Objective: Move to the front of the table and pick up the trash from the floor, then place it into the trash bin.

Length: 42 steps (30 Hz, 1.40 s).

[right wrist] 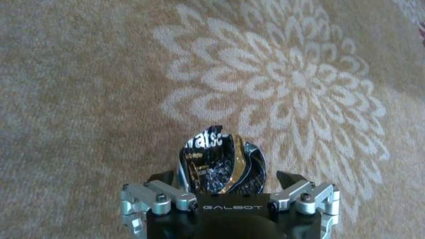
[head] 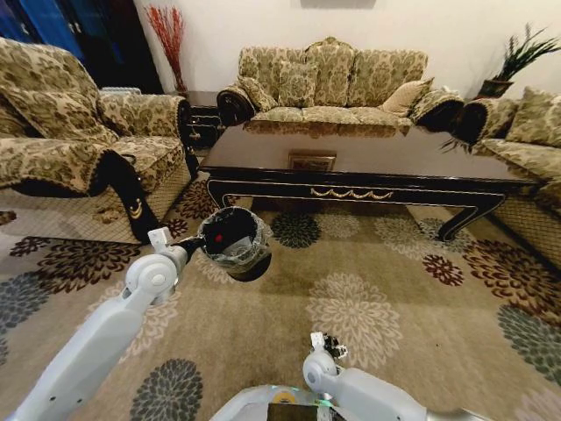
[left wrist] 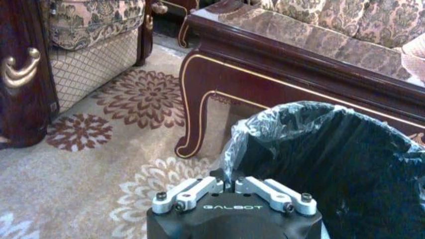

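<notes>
My left claw (head: 195, 247) sits left of centre in the head view, its fingers closed on the rim of the black bin (head: 237, 242), which hangs off the carpet (head: 412, 316) in front of the desk (head: 351, 171). From my left wrist, the claw (left wrist: 229, 186) pinches the bin's edge where the thin plastic liner (left wrist: 265, 124) folds over, and the bin (left wrist: 332, 169) fills the lower right of that frame, with a carved leg of the desk (left wrist: 196, 114) just behind it. Something small and red (head: 219, 238) lies inside the bin; I cannot tell what it is. My right claw (head: 326, 345) is low in the head view, at bottom centre, above a pale flower in the carpet pattern. From my right wrist, that claw (right wrist: 229, 186) is open over a dark shiny crushed piece of trash (right wrist: 219, 162) with white lettering, which lies on the carpet (right wrist: 79, 99). The desk stretches across the middle of the head view, with sofas (head: 333, 79) behind it and to either side.
</notes>
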### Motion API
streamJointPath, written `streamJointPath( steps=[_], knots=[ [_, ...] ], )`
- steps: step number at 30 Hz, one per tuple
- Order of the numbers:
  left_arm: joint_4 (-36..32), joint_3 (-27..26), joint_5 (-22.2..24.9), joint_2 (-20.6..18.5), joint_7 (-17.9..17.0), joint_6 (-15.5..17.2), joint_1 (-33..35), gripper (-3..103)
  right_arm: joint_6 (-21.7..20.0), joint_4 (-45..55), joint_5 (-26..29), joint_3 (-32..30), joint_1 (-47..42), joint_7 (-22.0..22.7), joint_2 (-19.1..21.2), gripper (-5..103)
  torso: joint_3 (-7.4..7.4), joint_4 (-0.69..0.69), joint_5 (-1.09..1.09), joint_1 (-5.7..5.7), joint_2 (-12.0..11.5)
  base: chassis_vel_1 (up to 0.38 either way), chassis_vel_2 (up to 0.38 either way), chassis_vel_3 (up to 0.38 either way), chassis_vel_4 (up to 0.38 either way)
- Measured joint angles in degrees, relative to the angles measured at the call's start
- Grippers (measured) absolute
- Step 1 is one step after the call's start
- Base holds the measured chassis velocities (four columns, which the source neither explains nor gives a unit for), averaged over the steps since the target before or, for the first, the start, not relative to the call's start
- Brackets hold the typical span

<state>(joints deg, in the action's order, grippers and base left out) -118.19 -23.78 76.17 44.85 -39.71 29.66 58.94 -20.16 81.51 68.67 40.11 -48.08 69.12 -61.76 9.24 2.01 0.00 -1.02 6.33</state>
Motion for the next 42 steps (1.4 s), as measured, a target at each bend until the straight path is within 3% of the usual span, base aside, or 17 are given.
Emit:
streamJointPath(
  steps=[2,7,9,14,16,19,26,31,34,35,36,37,39,41,42],
  knots=[
    [0.0,0.0,0.0,0.0,0.0,0.0,0.0,3,0.1,-0.3,-0.4,-0.1,0.0,-0.2,-0.2,102,0.0,0.0,0.0,0.0,0.0,0.0,0.0,0.0,0.0],
    [-0.3,0.0,0.0,-0.3,0.0,0.0,0.3,3,0.4,-1.0,-1.7,-0.6,0.0,-0.8,-0.4,82,0.0,0.0,0.01,0.0,0.0,0.0,0.0,0.0,0.0],
    [-0.4,0.0,0.0,-0.4,0.0,0.0,0.4,3,0.5,-1.0,-1.8,-0.6,0.0,-0.8,-0.3,82,0.0,0.01,0.01,0.0,0.0,0.0,0.0,0.0,0.0],
    [-0.7,0.0,-0.1,-0.3,0.0,0.0,0.7,3,0.5,-0.6,-1.8,-0.6,-0.4,-0.7,0.3,63,0.0,-0.01,0.01,0.0,0.0,0.0,0.0,0.0,0.0],
    [-0.8,0.0,-0.2,-0.2,0.0,0.0,0.8,3,0.5,-0.5,-1.9,-0.7,-0.5,-0.7,0.3,63,0.0,-0.01,0.0,0.0,0.0,0.0,0.0,0.0,0.0],
    [-0.9,0.0,-0.3,-0.2,0.0,0.0,0.9,3,0.8,0.3,-2.4,-0.8,-0.5,-0.6,0.8,55,0.0,0.0,0.01,0.0,0.0,0.0,0.0,0.0,0.0],
    [-0.9,0.4,-0.8,0.0,0.0,0.0,1.5,3,3.9,4.0,-7.0,-4.9,0.9,-4.0,2.1,55,0.0,-0.01,0.02,0.0,0.0,0.0,0.0,0.0,0.0],
    [-0.6,1.6,-1.3,0.6,0.0,0.1,2.0,3,8.1,9.7,-9.1,-9.9,7.4,-9.0,3.6,55,0.0,0.01,0.0,0.0,0.0,0.0,0.0,0.0,0.0],
    [0.0,2.7,-1.5,1.3,0.0,0.1,2.4,3,15.4,12.1,-11.5,-12.9,13.6,-18.1,4.7,55,0.01,0.0,0.0,0.0,0.0,0.0,0.0,0.0,0.0],
    [0.0,2.7,-1.5,1.3,0.0,0.1,2.4,3,15.4,12.1,-11.5,-12.9,13.6,-18.1,4.7,55,0.01,0.0,0.0,0.0,0.0,0.0,0.0,0.0,0.0],
    [0.4,3.2,-1.7,1.8,-0.2,0.1,2.4,3,19.7,12.3,-11.8,-13.8,16.2,-23.1,4.8,55,0.0,0.0,0.0,0.0,0.0,0.0,0.0,0.0,0.0],
    [0.4,3.2,-1.7,1.8,-0.2,0.1,2.4,3,19.7,12.3,-11.8,-13.8,16.2,-23.1,4.8,55,0.0,0.0,0.0,0.0,0.0,0.0,0.0,0.0,0.0],
    [1.0,3.8,-1.7,2.2,-0.3,0.1,2.2,3,25.0,12.5,-10.6,-14.5,20.4,-29.8,4.4,55,0.01,0.0,-0.01,0.0,0.0,0.0,0.0,0.0,0.0],
    [1.2,4.0,-1.7,2.2,-0.4,0.1,2.1,3,25.9,12.5,-10.3,-14.5,21.2,-30.9,4.2,55,0.01,0.0,-0.01,0.0,0.0,0.0,0.0,0.0,0.0],
    [1.6,4.2,-1.7,2.3,-0.4,0.2,1.9,3,28.5,12.3,-9.8,-14.3,23.2,-34.3,3.7,55,0.0,0.0,0.0,0.0,0.0,0.0,0.0,0.0,0.0]
  ],
)
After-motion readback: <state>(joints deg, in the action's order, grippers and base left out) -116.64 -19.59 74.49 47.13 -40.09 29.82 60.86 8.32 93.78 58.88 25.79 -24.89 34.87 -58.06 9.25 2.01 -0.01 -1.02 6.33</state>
